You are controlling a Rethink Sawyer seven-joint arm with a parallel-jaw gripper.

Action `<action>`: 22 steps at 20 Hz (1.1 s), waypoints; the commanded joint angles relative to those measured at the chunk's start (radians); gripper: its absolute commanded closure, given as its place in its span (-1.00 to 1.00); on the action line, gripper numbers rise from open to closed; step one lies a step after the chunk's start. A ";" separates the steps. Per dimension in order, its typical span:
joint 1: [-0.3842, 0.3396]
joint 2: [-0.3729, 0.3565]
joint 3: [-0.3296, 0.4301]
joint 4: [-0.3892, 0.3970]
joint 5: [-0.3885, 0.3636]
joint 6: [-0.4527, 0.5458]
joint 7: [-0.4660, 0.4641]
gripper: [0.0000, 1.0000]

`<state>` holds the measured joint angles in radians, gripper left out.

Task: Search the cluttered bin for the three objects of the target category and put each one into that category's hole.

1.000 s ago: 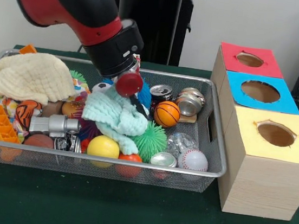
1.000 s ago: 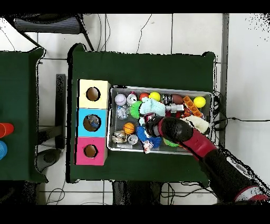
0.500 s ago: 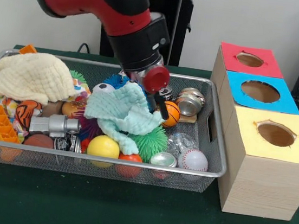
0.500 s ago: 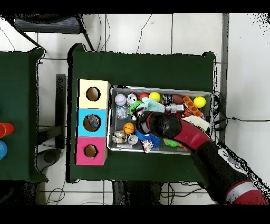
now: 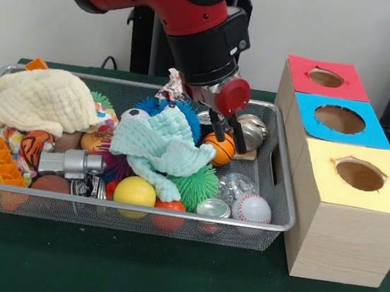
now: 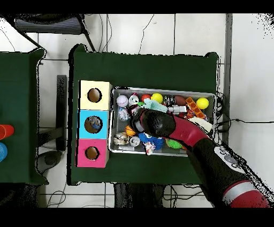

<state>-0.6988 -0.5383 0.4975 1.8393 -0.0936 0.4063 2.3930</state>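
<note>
A: Arm's slid from over the mint-green knit cloth (image 5: 160,147) toward the boxes; end effector (image 5: 227,134) now sits spread, empty, right at the small orange basketball (image 5: 219,149).

B: So balls are probably the target, hole still unclear.
</note>
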 commanded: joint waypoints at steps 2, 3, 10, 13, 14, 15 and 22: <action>0.031 0.095 -0.032 -0.025 -0.022 -0.127 0.058 -1.00; 0.034 0.099 -0.041 -0.026 -0.025 -0.126 0.055 -1.00; 0.036 0.137 -0.074 0.011 -0.047 -0.164 0.045 -1.00; 0.038 0.146 -0.085 0.028 -0.060 -0.194 0.048 -1.00; 0.046 0.146 -0.096 0.031 -0.067 -0.208 0.055 -1.00; 0.048 0.148 -0.099 0.034 -0.070 -0.214 0.057 -1.00; 0.092 0.161 -0.144 0.032 -0.084 -0.302 0.087 -1.00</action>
<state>-0.6351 -0.4156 0.4148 1.8427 -0.1273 0.2180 2.3930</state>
